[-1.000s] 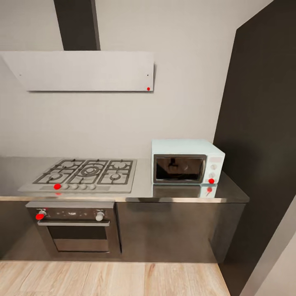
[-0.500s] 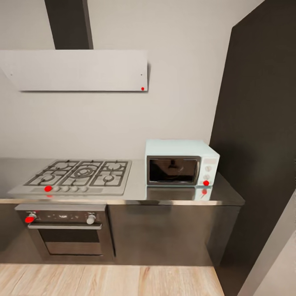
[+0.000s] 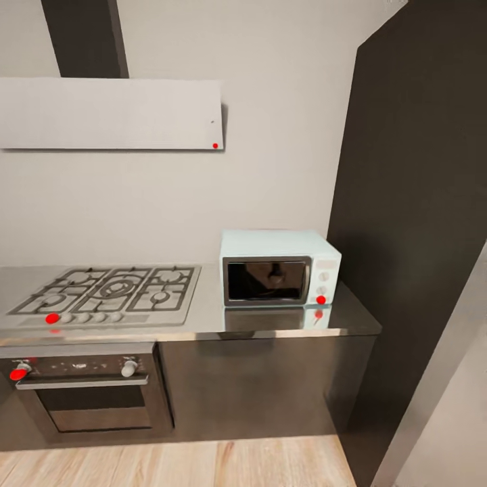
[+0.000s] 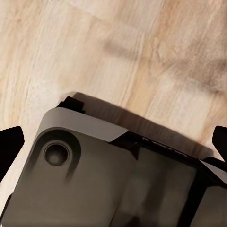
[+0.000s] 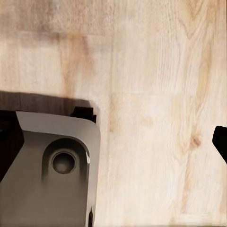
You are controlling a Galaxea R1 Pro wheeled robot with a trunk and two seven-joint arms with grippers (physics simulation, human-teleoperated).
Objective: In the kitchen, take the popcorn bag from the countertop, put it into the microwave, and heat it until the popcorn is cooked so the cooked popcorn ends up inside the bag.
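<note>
The pale mint-blue microwave (image 3: 280,268) stands on the silver-grey countertop (image 3: 210,318) at its right end, against the wall, with its dark glass door closed and a red light at its lower right corner. The popcorn bag and popcorn are out of view. In the left wrist view my left gripper (image 4: 113,142) is open, its dark fingertips (image 4: 10,146) wide apart above the wood floor and my grey base (image 4: 104,179). My right gripper (image 5: 113,142) is open too, its fingertips (image 5: 220,141) spread over floor boards beside the base (image 5: 52,170).
A steel gas hob (image 3: 108,294) lies in the countertop left of the microwave, with a black-and-steel oven (image 3: 84,392) below it. A grey extractor hood (image 3: 115,111) hangs above. A tall dark cabinet (image 3: 412,223) closes the right side. Pale wood floor (image 3: 176,463) runs along the front.
The whole head view has slid leftward and slightly down, so the camera has moved; the microwave, hob and oven keep their places relative to one another.
</note>
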